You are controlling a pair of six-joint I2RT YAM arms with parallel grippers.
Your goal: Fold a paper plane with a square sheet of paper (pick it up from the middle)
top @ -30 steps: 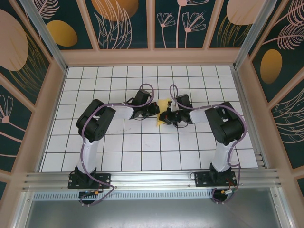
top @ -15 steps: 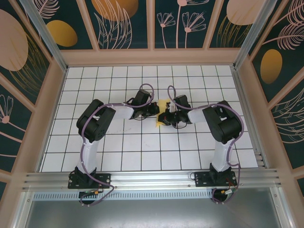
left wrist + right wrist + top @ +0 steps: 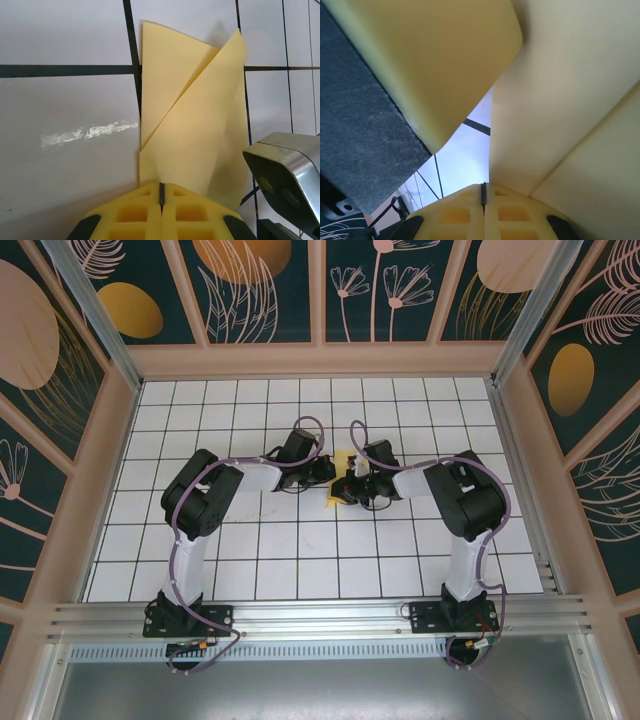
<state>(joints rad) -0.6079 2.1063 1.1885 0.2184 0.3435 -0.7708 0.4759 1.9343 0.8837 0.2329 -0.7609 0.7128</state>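
Paper count: one square sheet of paper (image 3: 200,130), pale yellow and partly folded into two overlapping flaps, sits mid-worktop (image 3: 300,560), somewhat nearer the far edge. Two end effectors meet at it. The left end effector (image 3: 161,192) has its pads pressed together, pinching the sheet's edge. The right end effector (image 3: 483,190) is likewise closed tight with the paper touching its tips; whether it grips the sheet I cannot tell.
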